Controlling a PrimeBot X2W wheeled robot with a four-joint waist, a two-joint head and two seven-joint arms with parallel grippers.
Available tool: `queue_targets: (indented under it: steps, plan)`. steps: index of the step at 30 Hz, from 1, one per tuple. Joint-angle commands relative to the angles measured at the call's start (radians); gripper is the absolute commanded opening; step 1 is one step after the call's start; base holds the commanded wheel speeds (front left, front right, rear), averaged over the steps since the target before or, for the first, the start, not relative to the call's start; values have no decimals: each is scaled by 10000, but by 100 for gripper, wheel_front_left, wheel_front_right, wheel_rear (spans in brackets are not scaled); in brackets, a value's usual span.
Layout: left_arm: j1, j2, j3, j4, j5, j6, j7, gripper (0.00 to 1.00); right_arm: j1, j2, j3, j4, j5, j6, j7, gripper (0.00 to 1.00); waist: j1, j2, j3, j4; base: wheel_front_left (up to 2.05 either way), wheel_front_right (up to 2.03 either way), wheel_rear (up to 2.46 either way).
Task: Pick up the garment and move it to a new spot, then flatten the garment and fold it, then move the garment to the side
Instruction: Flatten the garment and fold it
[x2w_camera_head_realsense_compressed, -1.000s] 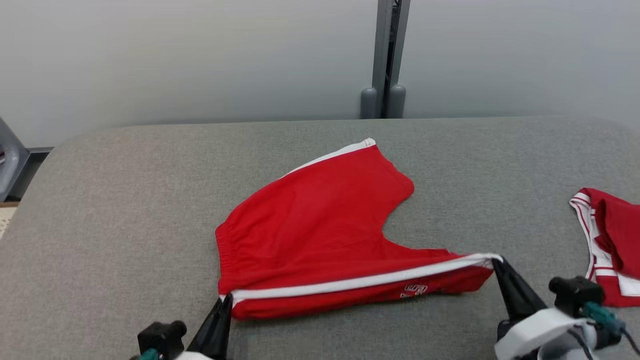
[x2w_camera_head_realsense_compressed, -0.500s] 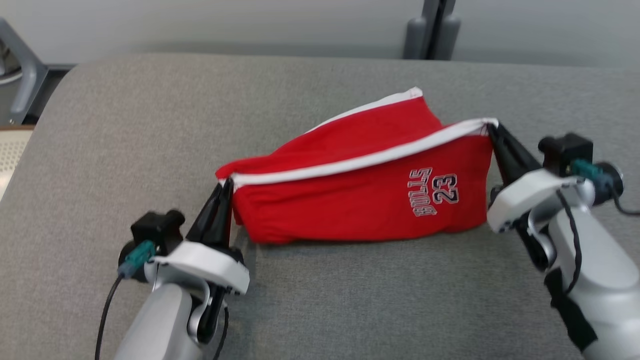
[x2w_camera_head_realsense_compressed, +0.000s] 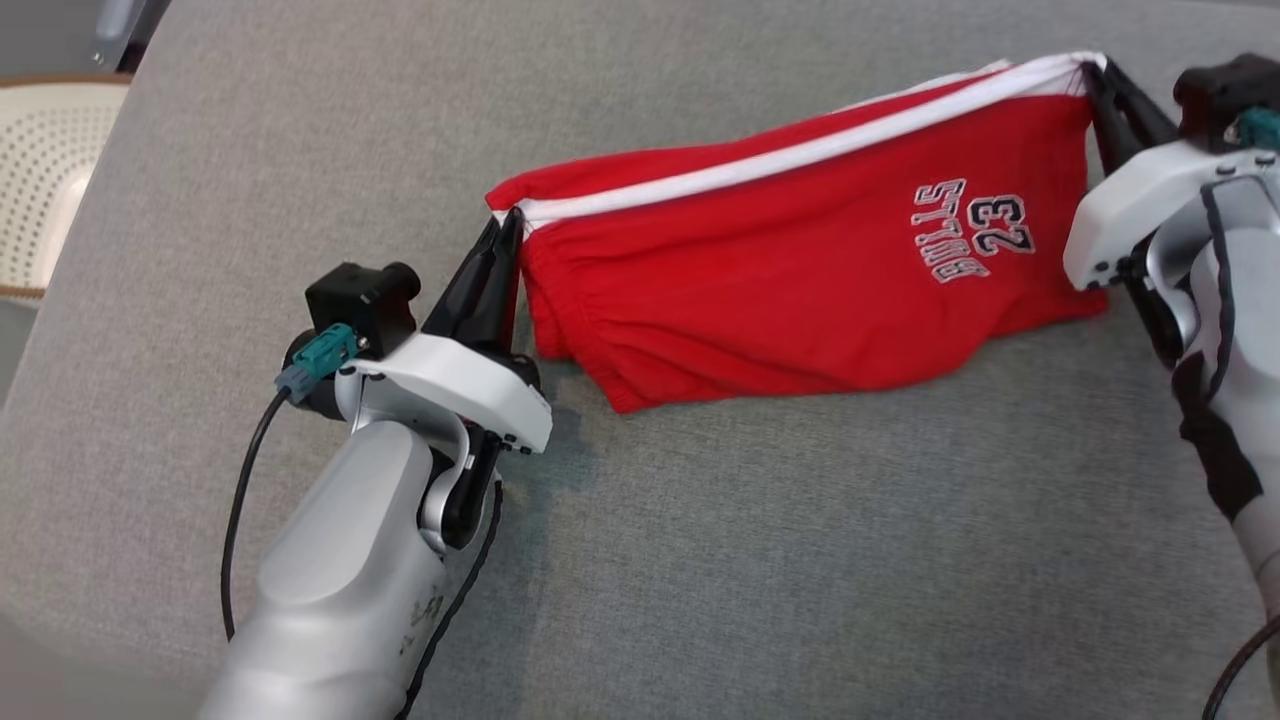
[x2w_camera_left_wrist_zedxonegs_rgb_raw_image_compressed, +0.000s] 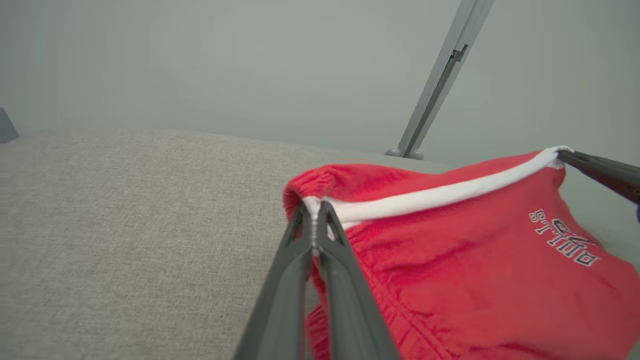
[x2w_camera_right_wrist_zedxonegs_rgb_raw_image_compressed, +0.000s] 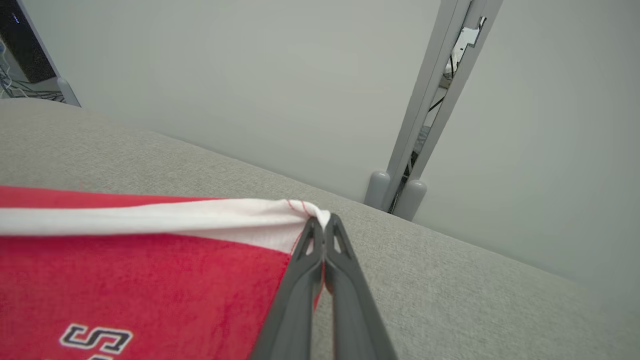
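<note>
The garment (x2w_camera_head_realsense_compressed: 790, 260) is a pair of red shorts with a white side stripe and a "BULLS 23" print, held up over the grey padded table (x2w_camera_head_realsense_compressed: 760, 560). My left gripper (x2w_camera_head_realsense_compressed: 508, 222) is shut on the waistband corner at the white stripe's left end. At the stripe's right end my right gripper (x2w_camera_head_realsense_compressed: 1092, 68) is shut on the leg hem corner. The cloth hangs stretched between the two, its lower edge resting on the table. The left wrist view has the left gripper (x2w_camera_left_wrist_zedxonegs_rgb_raw_image_compressed: 314, 210) pinching the garment (x2w_camera_left_wrist_zedxonegs_rgb_raw_image_compressed: 450, 260). In the right wrist view the right gripper (x2w_camera_right_wrist_zedxonegs_rgb_raw_image_compressed: 324, 224) pinches the garment's (x2w_camera_right_wrist_zedxonegs_rgb_raw_image_compressed: 140, 280) corner.
A pale perforated basket stands past the table's left edge. A grey post (x2w_camera_right_wrist_zedxonegs_rgb_raw_image_compressed: 430, 100) rises against the wall behind the table. The table's rounded left corner lies near my left arm.
Both grippers have carried the near striped edge across the table, so the shorts' printed side now faces me. The head camera has tilted down and shifted.
</note>
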Motion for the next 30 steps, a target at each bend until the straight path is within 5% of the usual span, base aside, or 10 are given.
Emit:
queue_targets:
  steps: [1, 6, 7, 8, 9, 19, 30]
  plan:
    - [-327, 45, -186, 70, -301, 126, -47, 0, -312, -128, -132, 269, -262, -7, -42, 0, 0, 0, 442, 348, 0, 0, 0]
    - [-553, 62, -669, 167, -756, 224, -47, 0, -788, -132, -427, 734, -785, -7, -53, 0, 0, 0, 621, 532, 0, 0, 0]
    - [-601, 59, -755, 184, -903, 194, -47, 30, -850, -123, -530, 835, -895, -7, -55, 18, 0, 0, 644, 555, 0, 0, 0]
    - [-639, 59, -872, 208, -981, 189, -47, 77, -891, -102, -679, 910, -933, -7, -58, 49, 0, 0, 666, 574, 0, 0, 0]
    - [-668, 50, -956, 226, -1044, 226, -47, 100, -929, -22, -846, 975, -937, -7, -59, 100, 0, 0, 683, 582, 0, 0, 0]
    - [-103, 53, -562, 229, -775, 618, -46, 100, -405, 461, -1635, 654, -652, -7, -59, 100, 0, 0, 496, 225, 0, 0, 0]
    - [942, 51, 277, -241, -161, 492, -47, 100, 189, 635, -531, 1345, 1133, -6, 1155, 100, 0, 0, 222, 9, 0, 0, 0]
